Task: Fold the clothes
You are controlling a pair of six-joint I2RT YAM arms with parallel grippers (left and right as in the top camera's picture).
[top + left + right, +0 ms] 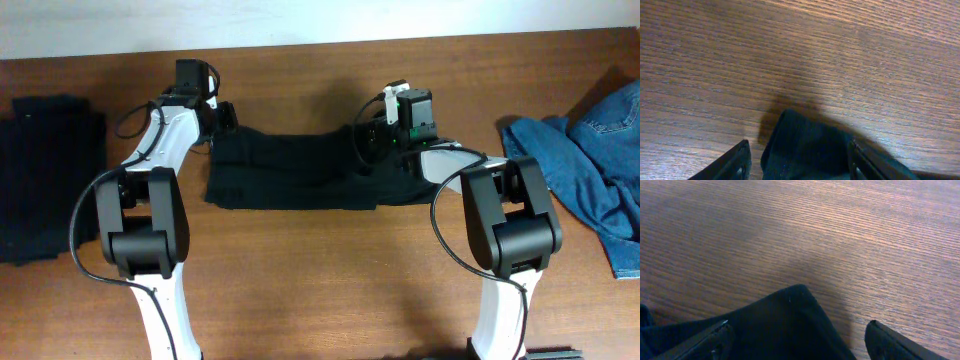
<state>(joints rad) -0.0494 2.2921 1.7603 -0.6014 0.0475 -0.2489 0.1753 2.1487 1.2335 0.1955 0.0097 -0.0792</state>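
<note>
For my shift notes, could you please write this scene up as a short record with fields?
surface: brown wooden table
garment in work: plain black cloth garment, spread as a wide band mid-table
left gripper: open, fingers either side of the garment's far left corner
right gripper: open, fingers either side of the garment's far right corner
robot's left side: flat pile of black folded cloth, apart from the arms
robot's right side: crumpled blue denim garment, untouched
</note>
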